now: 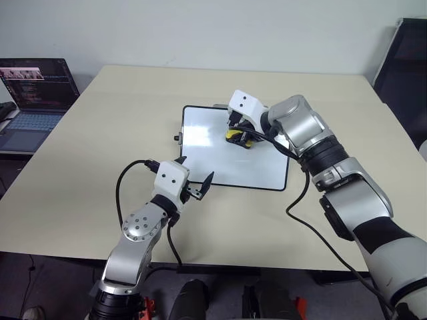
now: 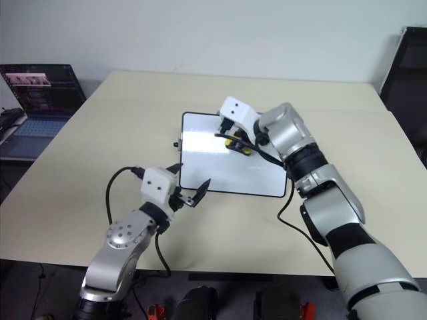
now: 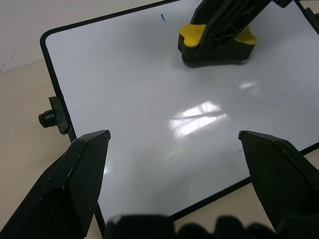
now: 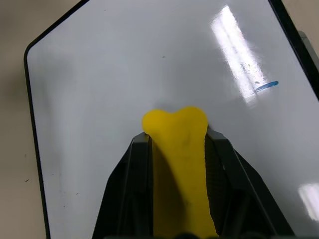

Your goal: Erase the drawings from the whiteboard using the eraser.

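At the far left, beyond the table's edge, an open laptop (image 1: 30,100) is seen with its screen lit. A pale beige table (image 1: 100,147) carries the rest of the scene. Over the table's near part, the left gripper (image 1: 195,179) is held just off the whiteboard's near left corner, its two black fingers spread wide with nothing between them; in the left wrist view the fingertips (image 3: 89,149) are seen framing the board's glossy surface from the near side. The whiteboard (image 1: 213,153) lies flat at the middle of the table, framed in thin black, with a small black knob (image 3: 50,118) on its left edge. Most of its surface is seen clean; of the drawings (image 4: 266,86) one short blue stroke is left near the far edge, beside a bright reflection. Toward the board's far right part, the eraser (image 1: 235,136) is pressed black side down on the white surface, its yellow top uppermost. The right gripper (image 1: 241,131) is closed tightly on the eraser, one finger on each long side, with the yellow end protruding past the fingertips in the right wrist view. At the far right, a large dark flat panel stands beside the table's corner.
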